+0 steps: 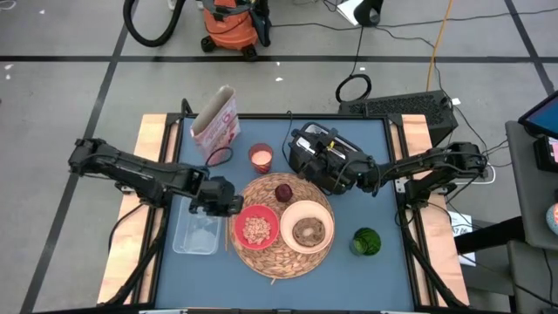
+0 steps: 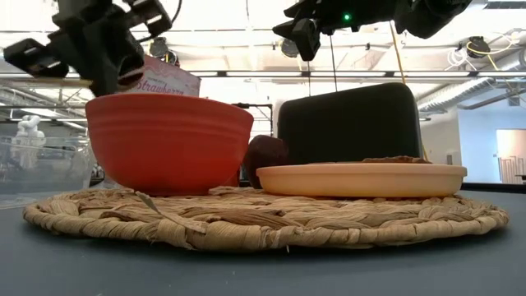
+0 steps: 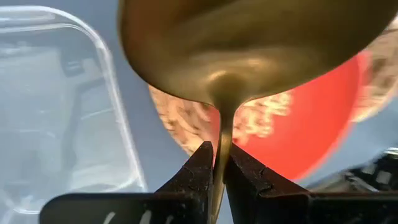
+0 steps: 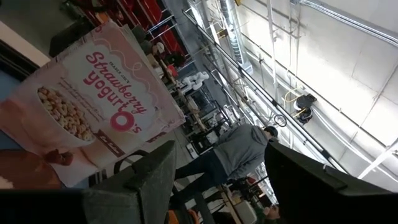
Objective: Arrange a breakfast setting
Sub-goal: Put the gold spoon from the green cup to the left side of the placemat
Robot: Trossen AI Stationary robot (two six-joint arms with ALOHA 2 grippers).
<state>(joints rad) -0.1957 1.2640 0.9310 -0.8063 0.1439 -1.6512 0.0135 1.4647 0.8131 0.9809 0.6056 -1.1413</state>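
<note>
Gold spoon [image 3: 219, 93] — my left claw [image 3: 216, 163] is clenched on its thin handle, just beside the red bowl [image 1: 256, 228] on the straw mat [image 1: 288, 255]. I should lower it slowly, level, beside the bowl. My right claw [image 1: 342, 180] waits open — well apart.

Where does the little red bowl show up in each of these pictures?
High view: red bowl on the straw mat, left of the plate.
Low view: bowl at left on the mat, plate to its right.
Left wrist view: bowl behind the gold spoon.
Right wrist view: not in it.
Shared landmark: the mat.
</note>
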